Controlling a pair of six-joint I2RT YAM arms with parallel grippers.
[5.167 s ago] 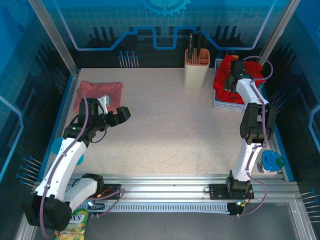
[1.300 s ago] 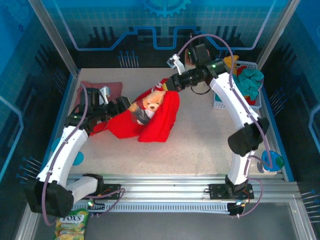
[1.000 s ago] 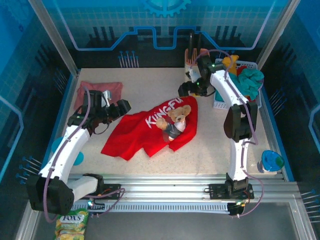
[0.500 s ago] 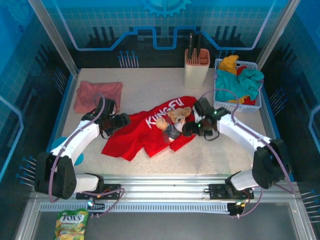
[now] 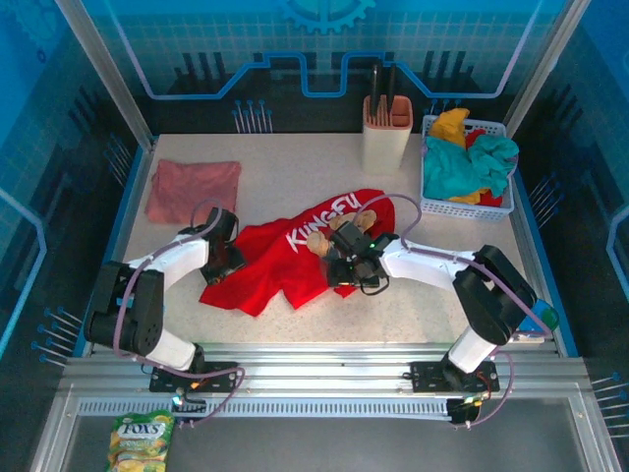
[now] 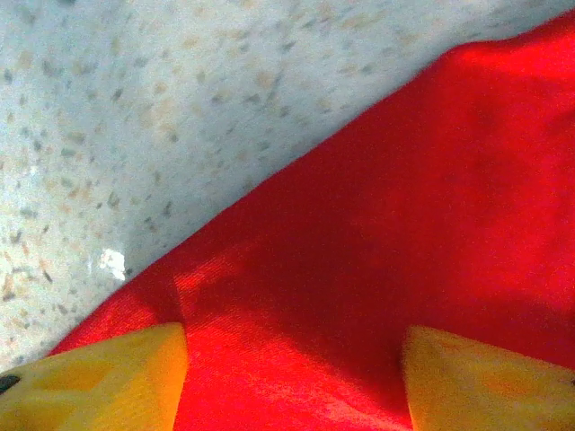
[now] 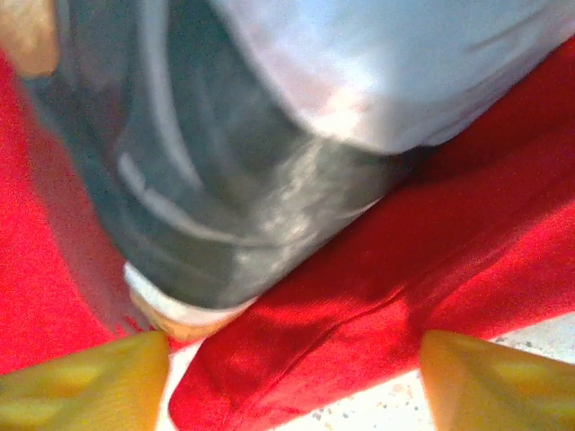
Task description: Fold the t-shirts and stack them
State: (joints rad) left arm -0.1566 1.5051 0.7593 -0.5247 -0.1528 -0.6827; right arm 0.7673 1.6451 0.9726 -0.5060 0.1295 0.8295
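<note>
Both pairs of jaws stand apart. The left gripper [image 5: 228, 262] sits at the left edge of the red t-shirt [image 5: 260, 280], and the right gripper [image 5: 345, 269] is over its cartoon print [image 7: 269, 135]. The shirt lies crumpled in the middle of the table [image 5: 295, 177].

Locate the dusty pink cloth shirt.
Top view: the dusty pink cloth shirt lies in the table's far left corner, beyond the left gripper and bright red cloth shirt.

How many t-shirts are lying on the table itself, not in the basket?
2: the red t-shirt spread out at the centre, and the pink t-shirt at the far left corner. Clothes piled in the basket may hide more.
</note>
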